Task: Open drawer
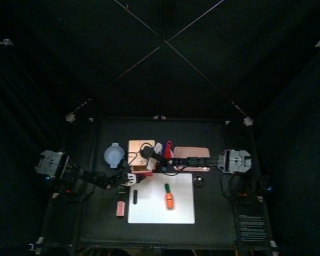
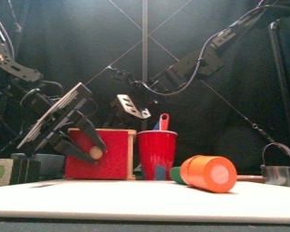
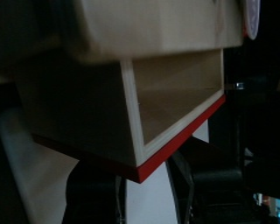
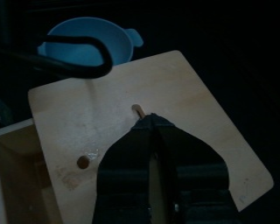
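Note:
The drawer (image 2: 111, 161) is a small wooden box with a red front. It stands left of centre on the table and shows orange-tan from above (image 1: 140, 151). My left gripper (image 2: 87, 148) is closed on its red front. The left wrist view shows the drawer (image 3: 166, 96) pulled partly out, its pale inside open, with the red corner between my jaws (image 3: 136, 185). My right gripper (image 4: 150, 122) is shut, its tips pressing down on the box's wooden top (image 4: 189, 96) by a small pale mark. It hangs over the box in the front view (image 2: 137, 107).
A red cup (image 2: 158, 156) stands right of the box, and an orange cylinder (image 2: 208, 172) lies in front. A blue funnel (image 4: 90, 42) sits left of the box. The white sheet (image 1: 170, 205) carries the orange cylinder (image 1: 167, 195). A pinkish-brown block (image 1: 194, 160) lies at its far edge.

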You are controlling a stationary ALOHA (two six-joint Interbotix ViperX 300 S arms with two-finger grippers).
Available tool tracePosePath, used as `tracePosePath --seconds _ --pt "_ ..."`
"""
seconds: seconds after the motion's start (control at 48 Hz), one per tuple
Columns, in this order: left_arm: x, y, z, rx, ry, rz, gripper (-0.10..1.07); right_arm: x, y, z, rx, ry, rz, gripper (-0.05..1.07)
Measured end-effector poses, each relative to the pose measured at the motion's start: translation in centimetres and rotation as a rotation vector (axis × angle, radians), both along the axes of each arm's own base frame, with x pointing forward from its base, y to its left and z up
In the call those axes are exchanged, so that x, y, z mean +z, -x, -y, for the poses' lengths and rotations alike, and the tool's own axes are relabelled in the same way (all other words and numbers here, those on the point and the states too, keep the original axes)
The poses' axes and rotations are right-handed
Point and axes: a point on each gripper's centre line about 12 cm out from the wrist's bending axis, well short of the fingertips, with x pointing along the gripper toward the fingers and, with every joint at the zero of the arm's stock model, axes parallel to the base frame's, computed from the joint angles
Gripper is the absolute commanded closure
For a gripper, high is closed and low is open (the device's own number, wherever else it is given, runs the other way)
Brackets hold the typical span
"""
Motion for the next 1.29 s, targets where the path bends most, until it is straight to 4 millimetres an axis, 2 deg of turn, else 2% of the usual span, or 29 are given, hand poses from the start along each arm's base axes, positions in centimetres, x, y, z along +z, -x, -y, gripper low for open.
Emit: tracePosePath --seconds 0.188,0.438,0.667,1.042,1.292 --pt "-0.1 0.2 1.7 -0.010 0.034 -0.004 0.56 0.1 0.0 0.1 -0.003 0.001 0.001 0.66" --pt "0.2 0.0 2.9 -0.018 0.056 0.006 0.56 0.1 0.0 0.1 -0.010 0.002 0.003 0.66" --pt "0.2 -0.6 3.2 -0.006 0.069 0.009 0.56 0.1 0.0 0.1 -0.011 0.004 0.004 0.66" --pt "-0.7 -0.4 3.4 -0.003 0.067 -0.021 0.55 0.1 0.0 0.0 -0.010 0.002 0.002 0.66" --pt "-1.1 -0.4 3.4 -0.003 0.061 -0.030 0.45 0.0 0.1 0.1 -0.014 -0.002 0.002 0.66"
